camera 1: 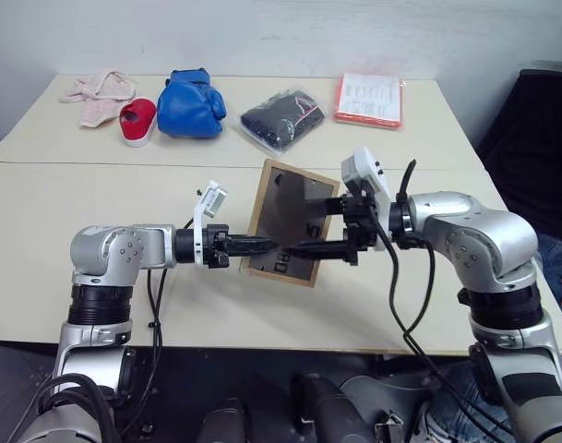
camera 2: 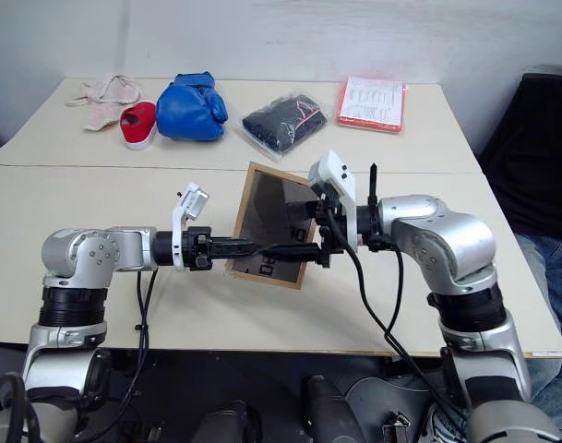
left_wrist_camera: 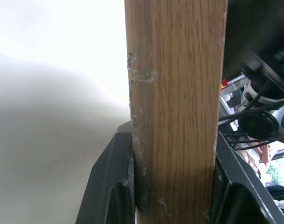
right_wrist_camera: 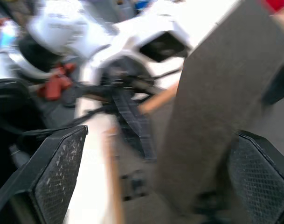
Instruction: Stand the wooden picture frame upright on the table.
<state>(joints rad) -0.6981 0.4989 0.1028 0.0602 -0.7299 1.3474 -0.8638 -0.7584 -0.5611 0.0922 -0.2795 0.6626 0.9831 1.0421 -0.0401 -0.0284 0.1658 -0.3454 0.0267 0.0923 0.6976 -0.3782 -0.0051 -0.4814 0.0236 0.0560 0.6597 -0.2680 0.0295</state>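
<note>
From the head camera's left eye, you see the wooden picture frame [camera 1: 285, 221] held up off the table [camera 1: 96, 198], tilted, with its dark back panel and clips facing you. Your left gripper [camera 1: 262, 245] comes in from the left and pinches the frame's lower left edge. Your right gripper [camera 1: 313, 226] reaches across from the right with its fingers spread wide, one above the other against the back panel, not visibly clamping anything. Along the far side of the table lie a blue boxing glove [camera 1: 192, 102], a red and white shoe [camera 1: 138, 121], a dark bagged bundle [camera 1: 282, 118] and an orange-edged packet [camera 1: 369, 99], all well apart from the frame.

The right eye gives the same arrangement: frame tilted, above the near section of the table.

In the left wrist view, the light-wood edge of the frame runs straight up between the two black fingers [left_wrist_camera: 111, 186], which press on it from both sides.

In the right wrist view, the pads [right_wrist_camera: 58, 172] stand far apart, with the dark back panel between them and blurred.

To do this step well, I judge you should keep the left pinch firm, lower the bottom edge flat onto the table, and let the right fingers find the rear stand before releasing.
</note>
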